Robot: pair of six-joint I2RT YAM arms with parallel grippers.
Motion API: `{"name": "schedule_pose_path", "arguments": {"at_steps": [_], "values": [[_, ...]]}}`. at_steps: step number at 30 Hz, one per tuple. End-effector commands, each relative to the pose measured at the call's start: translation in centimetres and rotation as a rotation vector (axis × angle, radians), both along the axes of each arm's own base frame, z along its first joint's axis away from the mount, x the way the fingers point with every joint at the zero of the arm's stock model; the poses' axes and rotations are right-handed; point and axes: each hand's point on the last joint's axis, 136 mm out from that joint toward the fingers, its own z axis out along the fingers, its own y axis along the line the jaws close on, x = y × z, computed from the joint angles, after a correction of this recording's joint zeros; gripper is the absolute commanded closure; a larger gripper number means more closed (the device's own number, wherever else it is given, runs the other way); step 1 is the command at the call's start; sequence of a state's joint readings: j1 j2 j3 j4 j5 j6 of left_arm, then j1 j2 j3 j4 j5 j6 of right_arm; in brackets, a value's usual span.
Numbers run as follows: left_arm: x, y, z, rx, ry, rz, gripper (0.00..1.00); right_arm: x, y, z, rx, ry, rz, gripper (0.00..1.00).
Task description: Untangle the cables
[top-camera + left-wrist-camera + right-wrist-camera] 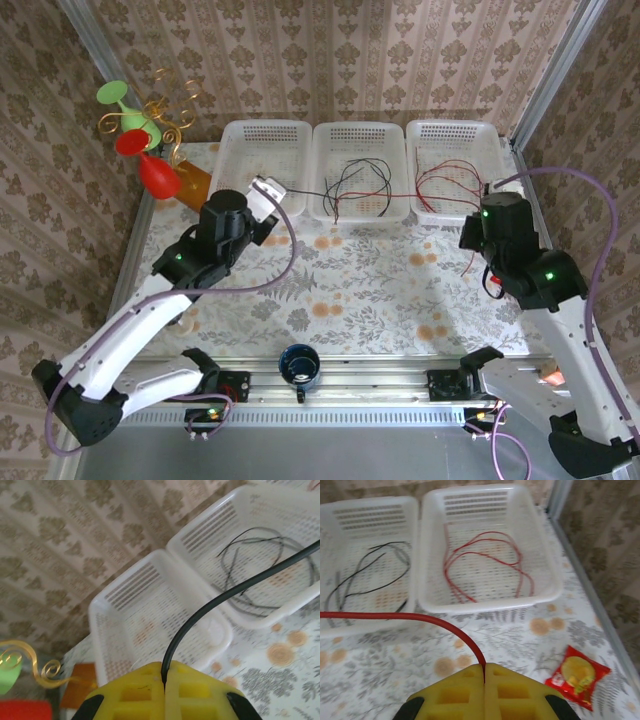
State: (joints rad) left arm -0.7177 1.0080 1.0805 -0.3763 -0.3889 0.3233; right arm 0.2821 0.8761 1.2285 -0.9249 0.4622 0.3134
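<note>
From above, the left arm point(190, 260) reaches to the near rim of the empty white slotted plastic basket point(250, 160). This basket is the leftmost of three in a row at the far side of the floral-clothed counter point(350, 290). A thin black cable point(310, 192) runs from the arm's tip across to the middle white basket point(358, 216). The left wrist view gives what the overhead cannot: the yellow foam left jaws are pressed together with that black cable pinched in the seam between them, and it arches up and away over the middle basket's rim. Loose black cables point(352, 185) lie looped inside that basket. The right wrist view likewise shows the yellow right jaws clamped on a thin red cable point(395, 615). It bends out of the seam and runs off to the left above the cloth, in front of the right white basket point(490, 605). Loose red cables point(485, 560) lie coiled on that basket's floor. That view also shows a red snack packet point(577, 676) flat on the cloth near the side rail; from above the right arm point(545, 280) covers most of it. The overhead adds a dark blue mug point(299, 365) at the near edge between the arm bases. At the far left corner it shows red and green plastic goblets point(135, 140), a gold curled ribbon point(170, 125), and an orange-brown block point(192, 185) just beside the empty basket.
</note>
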Motion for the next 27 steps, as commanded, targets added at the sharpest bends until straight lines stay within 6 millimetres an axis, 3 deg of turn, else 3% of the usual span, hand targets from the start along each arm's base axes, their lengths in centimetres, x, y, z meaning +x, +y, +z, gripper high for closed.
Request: {"name": "schedule_pose_path", "arguments": {"at_steps": [1, 6, 10, 16, 27], "values": [[-0.4, 5.2, -0.8, 0.024, 0.043, 0.214, 1.00, -1.1, -3.1, -0.1, -0.060, 0.003, -0.132, 1.00], [-1.5, 8.8, -2.0, -0.054, 0.123, 0.324, 1.00, -1.9, -5.7, 0.1, -0.084, -0.010, -0.224, 1.00], [-2.5, 9.3, -2.8, -0.074, 0.147, 0.319, 1.00, -2.2, -6.1, 0.2, -0.044, -0.025, -0.227, 1.00], [-3.5, 6.3, -3.2, -0.186, 0.211, 0.173, 1.00, -1.5, -4.5, 1.9, 0.025, -0.113, -0.145, 1.00], [-4.0, 0.6, -2.3, -0.194, 0.173, 0.001, 1.00, 0.7, -3.1, 12.0, 0.062, -0.374, -0.050, 1.00]]}}
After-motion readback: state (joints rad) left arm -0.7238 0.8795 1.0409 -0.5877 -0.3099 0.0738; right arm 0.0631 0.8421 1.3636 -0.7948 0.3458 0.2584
